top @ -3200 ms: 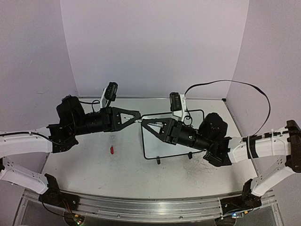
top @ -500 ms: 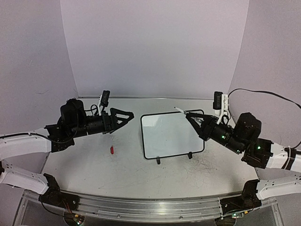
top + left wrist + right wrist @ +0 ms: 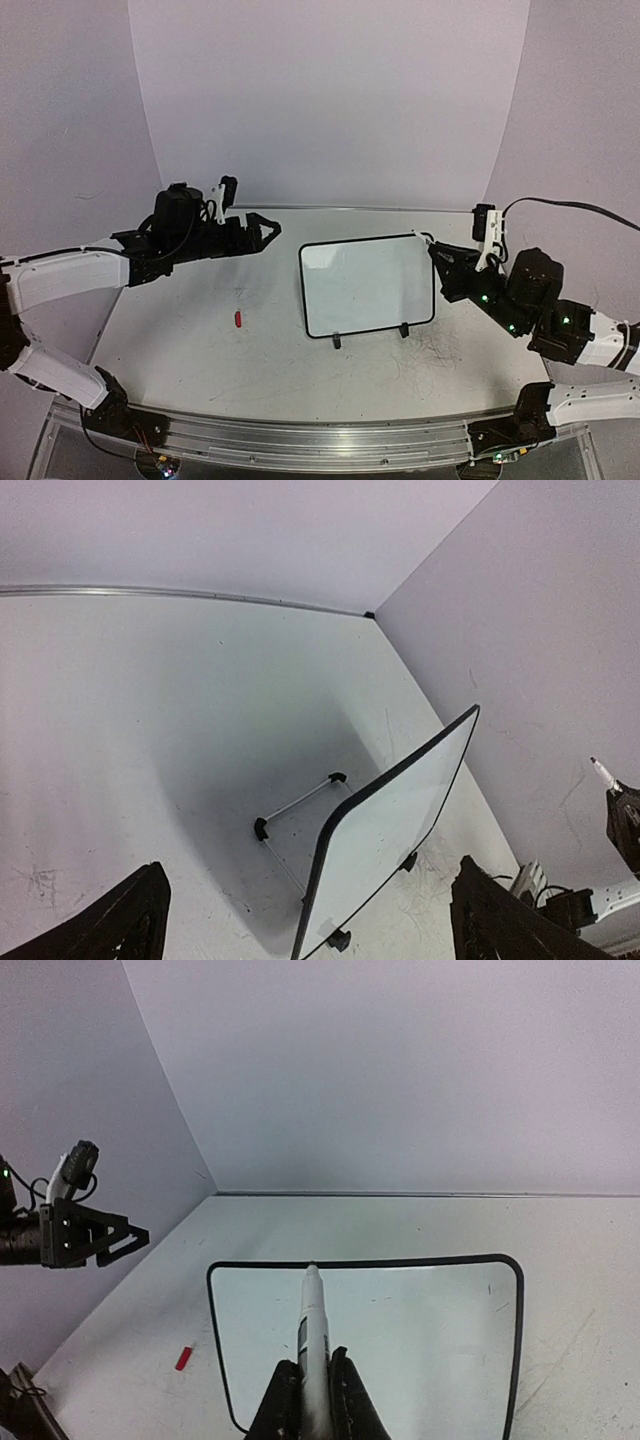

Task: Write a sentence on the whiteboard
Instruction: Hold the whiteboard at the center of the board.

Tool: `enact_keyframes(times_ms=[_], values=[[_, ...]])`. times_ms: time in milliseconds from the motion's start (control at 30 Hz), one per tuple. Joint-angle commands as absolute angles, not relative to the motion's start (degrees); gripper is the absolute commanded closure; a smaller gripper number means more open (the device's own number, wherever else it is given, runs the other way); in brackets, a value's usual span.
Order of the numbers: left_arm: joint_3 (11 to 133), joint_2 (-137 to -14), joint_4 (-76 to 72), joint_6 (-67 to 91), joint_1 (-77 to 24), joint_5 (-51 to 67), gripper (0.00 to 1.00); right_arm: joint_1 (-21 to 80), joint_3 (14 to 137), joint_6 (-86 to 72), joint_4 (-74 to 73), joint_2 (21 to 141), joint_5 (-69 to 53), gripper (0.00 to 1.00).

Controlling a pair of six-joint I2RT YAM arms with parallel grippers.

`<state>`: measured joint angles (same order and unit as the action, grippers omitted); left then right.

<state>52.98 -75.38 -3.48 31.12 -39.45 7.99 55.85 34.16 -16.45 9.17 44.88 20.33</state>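
Note:
The whiteboard (image 3: 366, 285) stands propped on its two black feet mid-table; its black-framed face (image 3: 420, 1330) looks blank. My right gripper (image 3: 437, 254) hovers just off the board's right edge, shut on a white marker (image 3: 314, 1325) whose tip (image 3: 417, 234) points at the board's top right corner. My left gripper (image 3: 268, 229) is raised left of the board, open and holding nothing. In the left wrist view its two dark fingers (image 3: 130, 920) frame the whiteboard (image 3: 400, 815) seen edge-on, with the wire stand behind it.
A small red cap (image 3: 238, 319) lies on the scuffed tabletop (image 3: 200, 350) left of the board, also seen as a red cap (image 3: 184, 1357) in the right wrist view. Lilac walls close in the back and sides. A black cable (image 3: 590, 210) loops behind the right arm.
The left arm has risen and drawn back toward the rear left, its jaws spreading wider. The right arm has pulled back to the right with the marker. The whiteboard has stayed put.

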Motion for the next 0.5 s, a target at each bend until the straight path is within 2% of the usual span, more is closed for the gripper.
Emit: enact_keyframes(times_ms=[0,467], values=[[56.36,-82.32,-7.85,27.28,-35.07,22.95,0.02,55.62,37.49,-9.52,7.43,51.0,23.39,1.0],[58.58,-92.61,-19.66,27.55,-30.46,37.24,0.05,55.73,41.94,-4.4,11.77,60.8,10.08,1.0]])
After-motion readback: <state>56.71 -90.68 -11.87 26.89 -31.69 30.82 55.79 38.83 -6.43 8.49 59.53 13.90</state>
